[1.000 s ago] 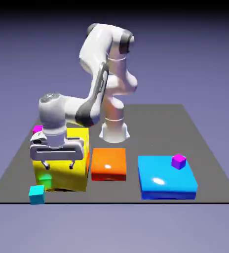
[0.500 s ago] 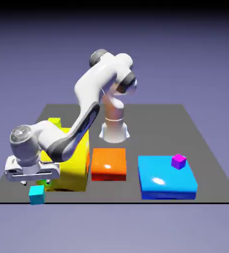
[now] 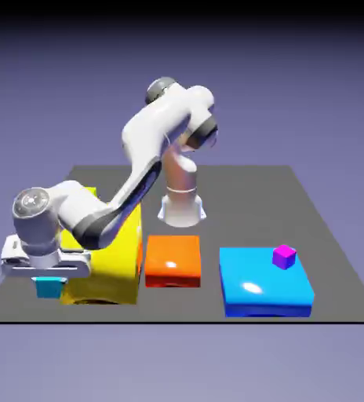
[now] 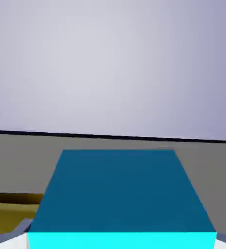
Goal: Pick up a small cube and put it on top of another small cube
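The small cube [image 3: 49, 288], cyan, hangs just under the white hand at the exterior view's lower left, a little above the table. My gripper [image 3: 49, 283] is shut on it. The same cyan cube [image 4: 120, 194] fills the lower half of the hand view, with a grey fingertip [image 4: 15, 236] showing at the bottom corner beside it. Behind it, the hand view shows the table's edge and plain backdrop. Another small cube is hidden from view; the arm covers the big yellow block's [image 3: 114, 259] far left part.
The yellow block stands right behind the hand. An orange block [image 3: 172, 261] lies in the middle and a flat blue block [image 3: 263, 286] at the right, with a tiny purple-violet cube [image 3: 284, 256] on top. The dark table [image 3: 334, 259] ends just in front of the hand.
The hand swung down to the front left over the cyan cube and the jaws closed on it. The cube has risen slightly and shifted left.
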Controlling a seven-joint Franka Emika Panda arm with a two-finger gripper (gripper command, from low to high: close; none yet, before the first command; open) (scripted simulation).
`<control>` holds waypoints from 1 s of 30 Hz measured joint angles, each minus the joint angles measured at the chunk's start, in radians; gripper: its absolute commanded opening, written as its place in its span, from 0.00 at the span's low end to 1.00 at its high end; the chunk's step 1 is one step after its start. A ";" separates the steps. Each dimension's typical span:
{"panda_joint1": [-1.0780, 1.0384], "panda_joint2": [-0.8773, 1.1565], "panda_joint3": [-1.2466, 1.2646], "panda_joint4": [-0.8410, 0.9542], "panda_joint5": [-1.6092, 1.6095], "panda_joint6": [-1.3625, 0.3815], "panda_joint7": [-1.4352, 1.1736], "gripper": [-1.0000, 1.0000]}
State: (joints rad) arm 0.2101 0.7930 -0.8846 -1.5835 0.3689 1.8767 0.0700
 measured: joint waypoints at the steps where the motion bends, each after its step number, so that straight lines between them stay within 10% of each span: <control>1: -0.003 -0.036 0.003 -0.011 -0.025 -0.012 0.029 0.00; 25: -0.194 -0.694 0.165 -0.424 -0.435 -0.121 0.345 0.00; 26: -0.194 -0.694 0.165 -0.453 -0.435 -0.091 0.346 1.00; 30: -0.192 -0.695 0.166 -0.381 -0.437 -0.164 0.344 1.00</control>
State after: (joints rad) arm 0.0184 0.0982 -0.7188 -1.9647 -0.0680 1.7127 0.4144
